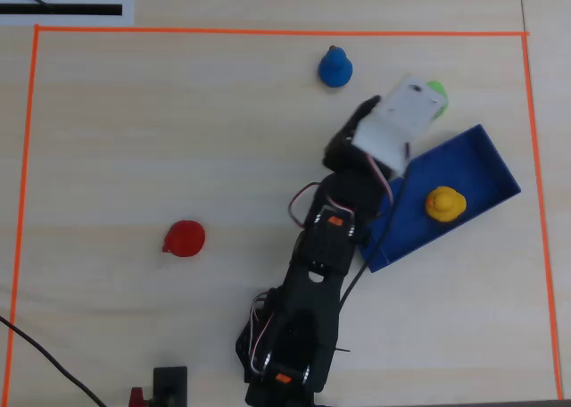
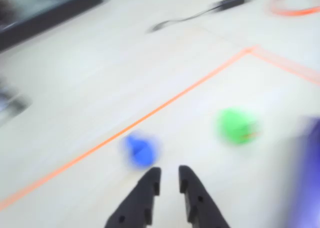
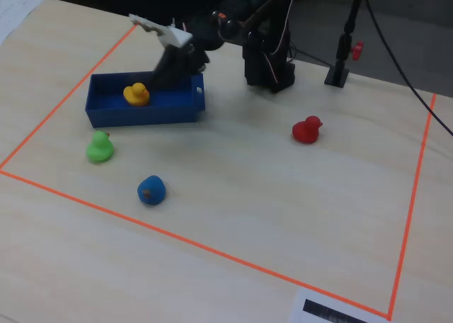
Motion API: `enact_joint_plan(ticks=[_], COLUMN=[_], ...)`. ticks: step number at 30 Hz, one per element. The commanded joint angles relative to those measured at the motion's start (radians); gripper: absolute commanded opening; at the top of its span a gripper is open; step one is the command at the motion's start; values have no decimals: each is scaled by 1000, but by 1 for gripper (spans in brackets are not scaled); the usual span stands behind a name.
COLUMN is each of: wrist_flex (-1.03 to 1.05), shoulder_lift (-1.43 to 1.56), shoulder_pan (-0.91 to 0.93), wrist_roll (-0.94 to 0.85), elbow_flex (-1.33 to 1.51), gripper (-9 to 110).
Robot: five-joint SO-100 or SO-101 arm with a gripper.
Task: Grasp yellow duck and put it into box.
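The yellow duck (image 1: 443, 203) sits inside the dark-blue box (image 1: 419, 233), near the box's middle; the fixed view also shows the duck (image 3: 136, 93) within the box walls (image 3: 141, 116). My gripper (image 1: 363, 112) is raised beside the box's upper-left long side, apart from the duck. In the wrist view the gripper (image 2: 169, 171) is empty, its two black fingers a small gap apart. It points at the table between the blue and green ducks. The box shows only as a blue blur (image 2: 311, 178) at the right edge. In the fixed view the gripper (image 3: 158, 84) hangs over the box's back wall.
A blue duck (image 1: 335, 68) and a green duck (image 1: 436, 90) lie just beyond the gripper; both show blurred in the wrist view, blue (image 2: 140, 149) and green (image 2: 236, 125). A red duck (image 1: 185, 238) lies far left. Orange tape (image 1: 268, 31) frames the work area.
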Motion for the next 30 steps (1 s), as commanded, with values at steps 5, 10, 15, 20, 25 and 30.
enact_joint_plan(ticks=[5, 10, 15, 20, 25, 30], wrist_flex=[67, 129, 328, 692, 1040, 1197], shoulder_lift=[511, 663, 773, 873, 985, 985], shoulder_pan=[-357, -354, -371, -382, -373, -356], wrist_roll=[-74, -115, -115, -89, -55, -63], elbow_flex=[420, 589, 589, 591, 591, 591], gripper=[0, 0, 0, 0, 0, 0])
